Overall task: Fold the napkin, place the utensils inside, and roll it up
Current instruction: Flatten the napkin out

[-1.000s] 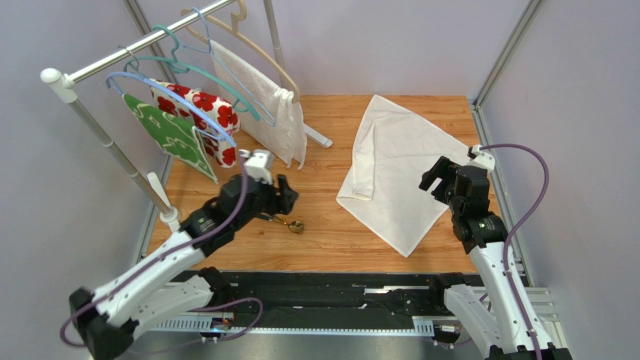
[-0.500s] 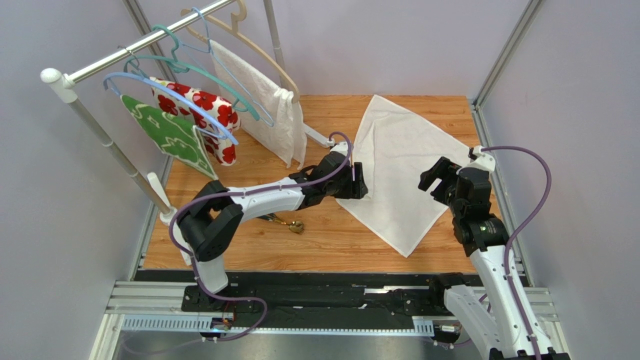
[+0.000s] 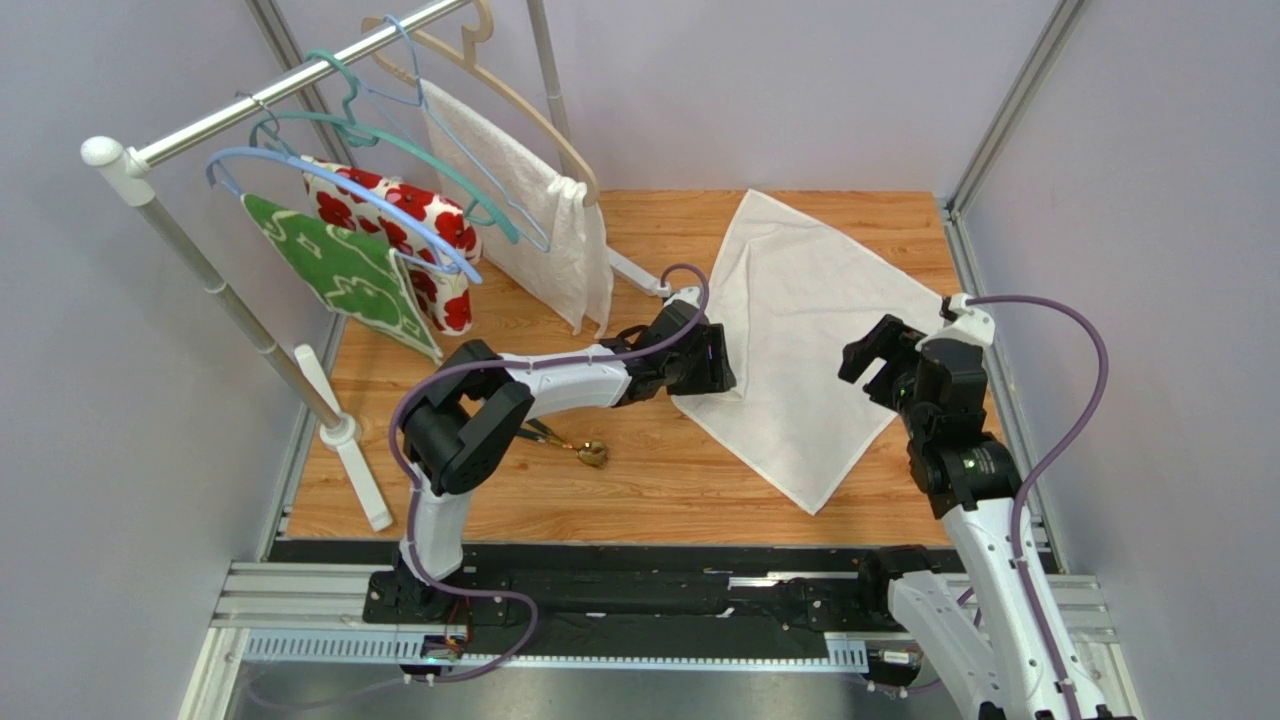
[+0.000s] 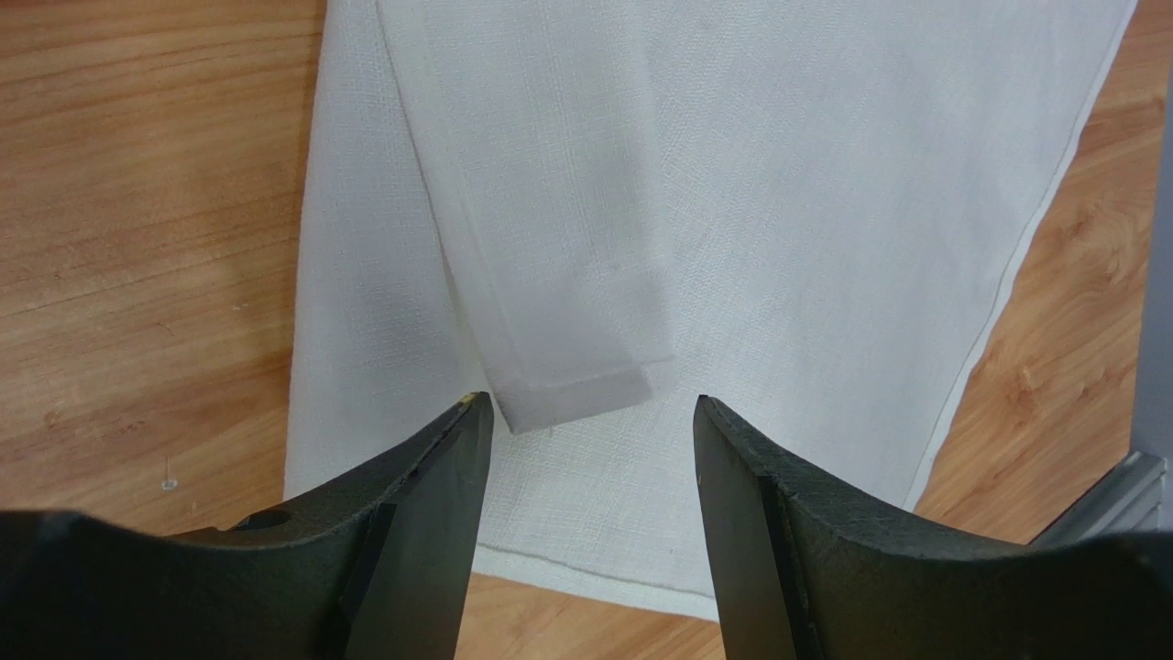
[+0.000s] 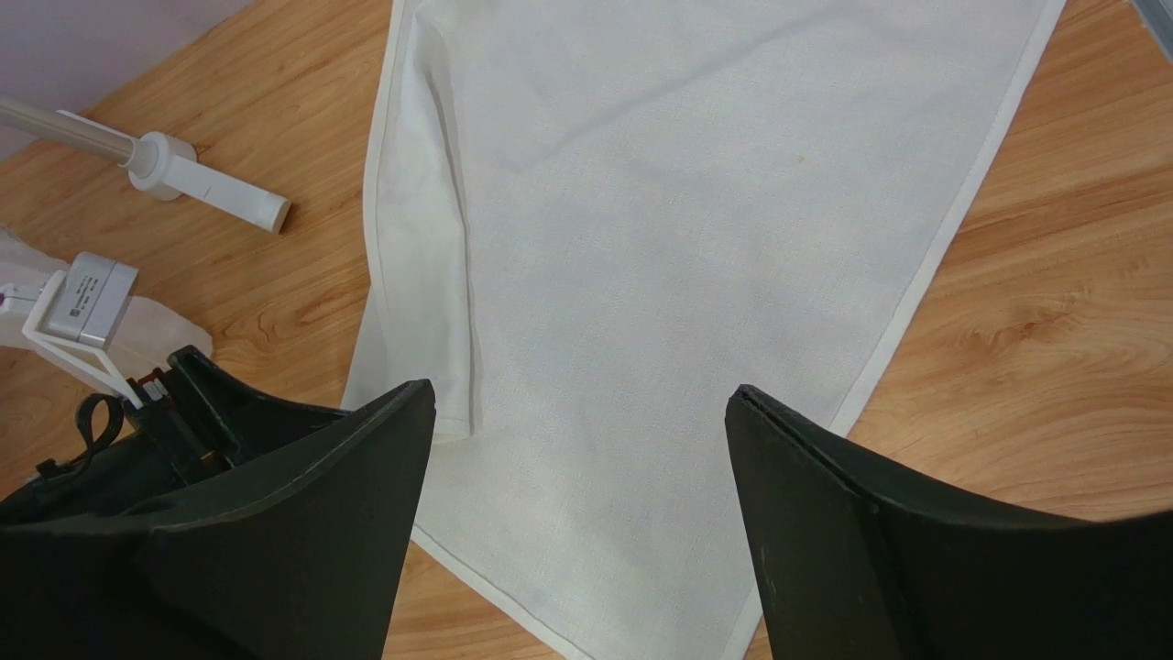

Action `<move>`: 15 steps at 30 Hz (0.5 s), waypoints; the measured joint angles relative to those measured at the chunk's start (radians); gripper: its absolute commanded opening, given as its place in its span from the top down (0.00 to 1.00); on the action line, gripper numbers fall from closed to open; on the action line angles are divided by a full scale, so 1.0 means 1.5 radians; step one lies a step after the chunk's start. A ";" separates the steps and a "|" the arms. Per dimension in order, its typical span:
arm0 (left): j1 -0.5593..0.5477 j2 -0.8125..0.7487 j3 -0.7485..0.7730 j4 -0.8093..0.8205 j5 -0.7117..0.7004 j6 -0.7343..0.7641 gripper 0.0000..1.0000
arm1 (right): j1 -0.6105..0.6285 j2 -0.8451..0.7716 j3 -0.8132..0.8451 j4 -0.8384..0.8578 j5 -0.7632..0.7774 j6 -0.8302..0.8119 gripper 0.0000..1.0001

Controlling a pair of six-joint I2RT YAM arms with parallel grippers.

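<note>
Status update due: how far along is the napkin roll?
Done: barely anything; the napkin lies spread, one narrow edge strip flopped over. In hand: left gripper open over that strip's end, right gripper open above the cloth. Left: folding, loading the utensils off the wood, rolling.

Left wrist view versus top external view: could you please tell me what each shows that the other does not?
Only the left wrist: the stitched hem at the end of the folded flap, framed by the open left tool. Only the top external: the utensils, the right tool, the hanger rail. Both: the napkin on the wooden table.
</note>
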 measured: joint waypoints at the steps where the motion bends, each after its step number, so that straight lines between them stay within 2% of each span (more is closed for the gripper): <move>1: 0.000 0.006 0.005 0.000 0.000 -0.001 0.36 | 0.000 -0.002 0.000 0.000 0.000 -0.001 0.18; 5: 0.004 0.014 0.008 -0.002 -0.001 -0.002 0.36 | 0.000 -0.006 0.000 0.000 0.000 -0.003 0.18; 15: 0.021 0.034 0.013 -0.002 0.002 -0.012 0.46 | 0.000 -0.008 0.000 0.000 0.000 -0.005 0.18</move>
